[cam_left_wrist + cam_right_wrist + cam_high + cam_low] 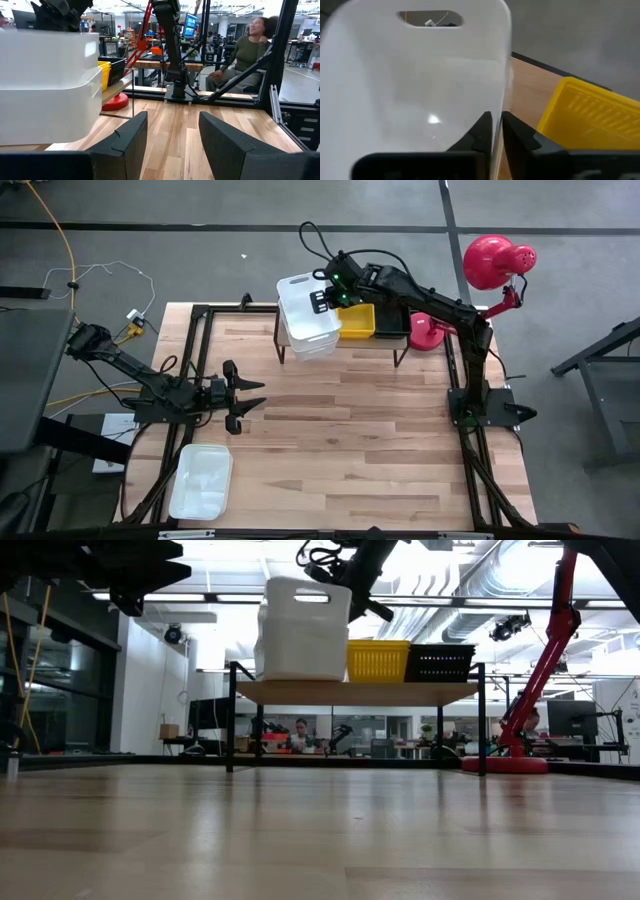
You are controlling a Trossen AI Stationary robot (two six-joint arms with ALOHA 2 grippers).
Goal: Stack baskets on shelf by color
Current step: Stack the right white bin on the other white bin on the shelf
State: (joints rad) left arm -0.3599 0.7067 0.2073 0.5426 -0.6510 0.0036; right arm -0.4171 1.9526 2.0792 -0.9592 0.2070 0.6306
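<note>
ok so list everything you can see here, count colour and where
white baskets: at least two, stacked on the shelf's left end
white basket: one, on the table near its front left corner
yellow basket: one, middle of the shelf
black basket: one, right end of the shelf
shelf: one, light wood top on black legs, back of the table
table: one, light wood
lamp: one, red, right of the shelf
person: one, seated beyond the table
left claw: open, over mid-left table
right claw: pinching the top white basket's wall
</note>
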